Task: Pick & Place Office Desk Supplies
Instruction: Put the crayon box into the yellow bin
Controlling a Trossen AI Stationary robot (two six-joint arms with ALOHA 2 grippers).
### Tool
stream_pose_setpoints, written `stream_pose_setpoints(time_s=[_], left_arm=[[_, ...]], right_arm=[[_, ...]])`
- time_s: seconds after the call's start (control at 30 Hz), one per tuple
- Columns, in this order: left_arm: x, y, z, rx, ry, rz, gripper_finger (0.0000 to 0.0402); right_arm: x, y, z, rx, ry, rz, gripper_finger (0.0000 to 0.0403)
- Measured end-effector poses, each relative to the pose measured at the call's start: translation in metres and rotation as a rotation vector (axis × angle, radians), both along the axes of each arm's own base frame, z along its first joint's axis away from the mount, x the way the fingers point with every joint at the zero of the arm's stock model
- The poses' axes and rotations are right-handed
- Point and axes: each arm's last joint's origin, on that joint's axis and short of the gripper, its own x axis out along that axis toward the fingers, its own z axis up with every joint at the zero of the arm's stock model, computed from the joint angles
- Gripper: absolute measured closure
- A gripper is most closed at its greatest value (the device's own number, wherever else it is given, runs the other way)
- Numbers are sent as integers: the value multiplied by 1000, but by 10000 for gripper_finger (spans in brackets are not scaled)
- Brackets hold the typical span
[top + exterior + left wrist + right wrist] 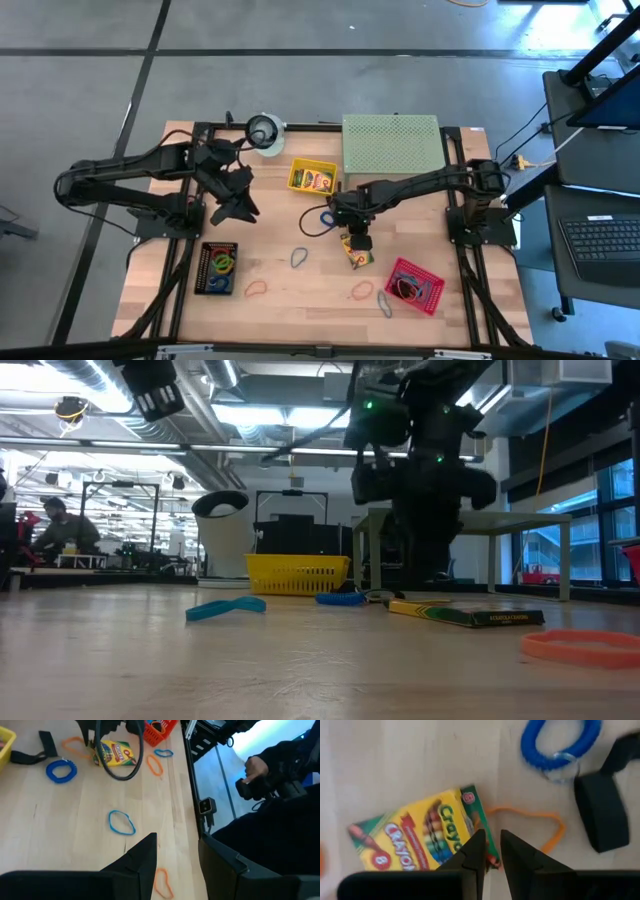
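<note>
A flat yellow-and-green crayon box (415,845) lies on the wooden table (300,310) near its middle. My right gripper (491,834) points down at the box's green end, its fingers almost together. An orange rubber band (530,820) and a blue coil loop (560,742) lie just beyond. A second crayon box sits in the yellow bin (312,178). My left gripper (238,205) hangs open and empty above the table's left half. Blue (298,258) and orange (256,288) rubber bands lie loose on the wood. My right gripper hovers above the crayon box at the corner of its green end (489,856), with nothing between its two fingers. The fingers come from above, pointing steeply down. The box (470,616) lies flat on the table.
A black tray (217,267) with rubber bands sits near the front left, a red basket (413,285) near the front right. The pale green perforated stand (390,143) and a round white roll (265,130) stand at the back. A black strap (600,815) lies beside the coil loop.
</note>
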Motion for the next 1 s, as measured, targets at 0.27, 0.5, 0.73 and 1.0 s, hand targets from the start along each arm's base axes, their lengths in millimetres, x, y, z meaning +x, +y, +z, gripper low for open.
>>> stream_pose_setpoints(time_s=[0.27, 0.5, 0.73, 1.0], left_arm=[[-10, 0, 4, 24, -7, 42, 263], [-11, 0, 4, 22, -3, 47, 263], [-11, 0, 4, 11, 2, 54, 263], [-11, 0, 4, 14, 3, 56, 263]], right_arm=[[2, 0, -9, -3, 15, 11, 341], [2, 0, -11, -4, 26, 29, 324], [3, 1, -20, -4, 58, 27, 302], [3, 1, -20, -6, 61, -8, 380]])
